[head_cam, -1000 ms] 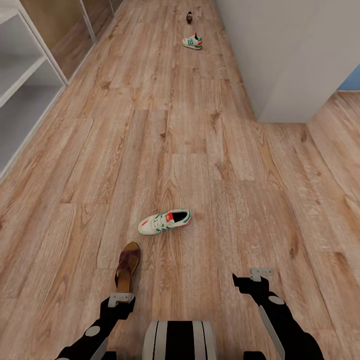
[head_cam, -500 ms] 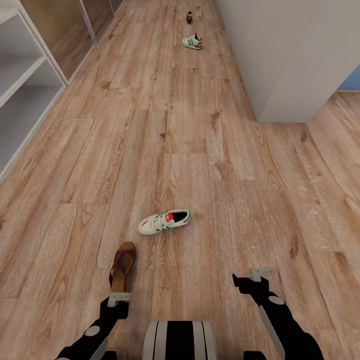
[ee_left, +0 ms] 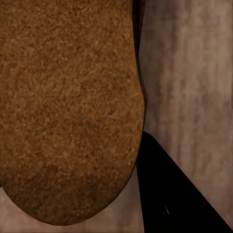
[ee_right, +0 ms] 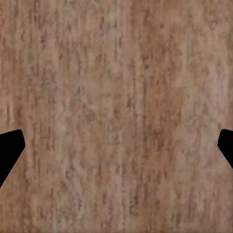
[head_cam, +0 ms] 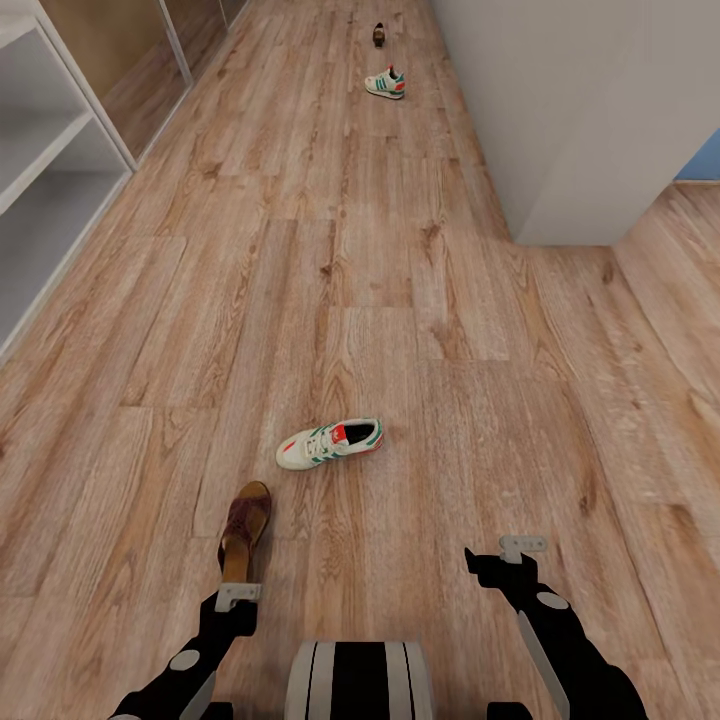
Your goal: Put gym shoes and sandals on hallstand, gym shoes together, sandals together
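You are at the first pickup: three shoes lie on the wooden floor, the near sandal is held in your left gripper, and the grey shelving at the far left holds none of them. Your left gripper hangs right at the heel of the near sandal, whose brown footbed sits close under the left wrist camera; its jaws are closed on the sandal. The sandal's long axis runs almost straight away from you, toe forward and tipped slightly right. Just beyond it, the near sneaker lies crosswise, toe to the left. A second sneaker and second sandal sit far up the corridor. Your right gripper hovers spread wide over bare floor, holding nothing. The next move likely calls for carrying the sandal off in the left gripper.
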Tool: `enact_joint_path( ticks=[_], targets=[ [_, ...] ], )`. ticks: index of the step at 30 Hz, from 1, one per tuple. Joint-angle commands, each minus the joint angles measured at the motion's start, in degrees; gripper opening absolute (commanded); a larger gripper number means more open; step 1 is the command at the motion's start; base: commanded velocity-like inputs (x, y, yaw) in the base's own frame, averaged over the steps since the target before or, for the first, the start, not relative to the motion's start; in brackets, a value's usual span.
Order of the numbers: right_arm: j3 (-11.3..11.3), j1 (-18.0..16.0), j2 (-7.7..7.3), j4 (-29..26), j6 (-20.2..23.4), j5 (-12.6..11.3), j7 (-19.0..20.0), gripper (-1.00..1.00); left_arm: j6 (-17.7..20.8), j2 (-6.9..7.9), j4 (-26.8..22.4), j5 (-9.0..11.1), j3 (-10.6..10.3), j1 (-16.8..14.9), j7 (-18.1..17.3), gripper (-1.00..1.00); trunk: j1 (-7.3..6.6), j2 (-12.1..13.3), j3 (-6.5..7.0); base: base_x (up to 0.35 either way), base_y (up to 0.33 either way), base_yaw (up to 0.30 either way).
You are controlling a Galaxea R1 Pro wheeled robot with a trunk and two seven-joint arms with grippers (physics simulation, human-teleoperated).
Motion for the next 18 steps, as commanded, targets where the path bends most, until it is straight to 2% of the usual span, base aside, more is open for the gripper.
enact_joint_path(
  ticks=[1,9,18],
  targets=[
    [0.01,0.00,-0.01,-0.09,0.29,-0.39,-0.02,1.00,-0.14,0.03,0.04,-0.12,-0.21,-0.02,-0.07,-1.00,-0.01,-0.01,-0.03,0.000,0.000,0.000],
    [0.09,0.00,-0.01,-0.07,0.26,-0.38,-0.02,1.00,-0.14,0.03,0.04,-0.12,-0.21,-0.02,-0.12,-1.00,-0.01,-0.01,-0.03,0.000,0.000,0.000],
    [0.13,0.00,-0.01,0.04,0.14,-0.30,0.01,1.00,-0.14,0.03,0.04,-0.12,-0.21,-0.02,-0.11,-1.00,-0.24,0.11,1.96,0.000,0.000,0.000]
  ],
)
